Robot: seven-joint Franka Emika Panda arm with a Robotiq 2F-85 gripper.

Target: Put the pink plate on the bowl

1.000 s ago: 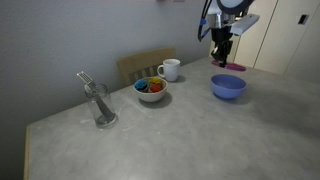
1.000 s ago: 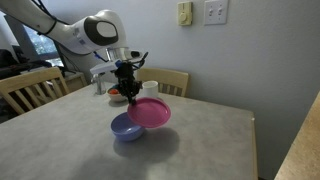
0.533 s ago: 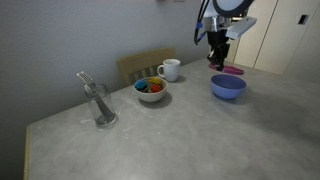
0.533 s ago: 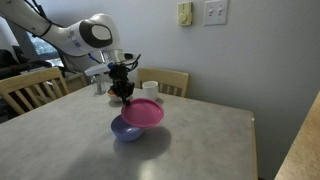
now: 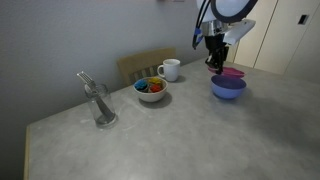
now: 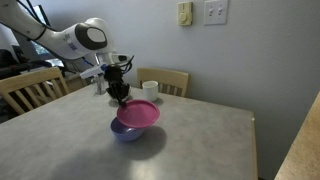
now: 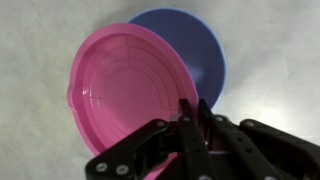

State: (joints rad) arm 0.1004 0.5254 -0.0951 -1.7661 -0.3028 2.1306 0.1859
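In an exterior view the gripper [image 5: 216, 64] is hanging point-down from the arm [image 5: 222, 14] over the far side of the bowl [image 5: 228, 90], and the pink plate [image 5: 232, 72] is showing as a thin sliver just above the bowl's far rim. The bowl is sitting on the grey table [image 5: 190, 135], well apart from a white bowl [image 5: 151, 91] with colourful contents, a mug [image 5: 170, 69] and a glass [image 5: 101, 106]. In an exterior view the gripper [image 6: 120, 96] is pinching the near-arm edge of the pink plate [image 6: 140, 113], which is tilted over the bowl [image 6: 124, 133] and covering part of it; I cannot tell whether plate and bowl are touching. A wooden chair [image 6: 164, 80] is standing behind the table [image 6: 200, 140]. In the wrist view the gripper [image 7: 190, 108] is reaching in from the bottom, its fingers [image 7: 203, 118] pressed onto the rim of the pink plate [image 7: 125, 95], one on either face. The plate is overlapping the bowl [image 7: 200, 50], leaving a blue crescent showing at upper right.
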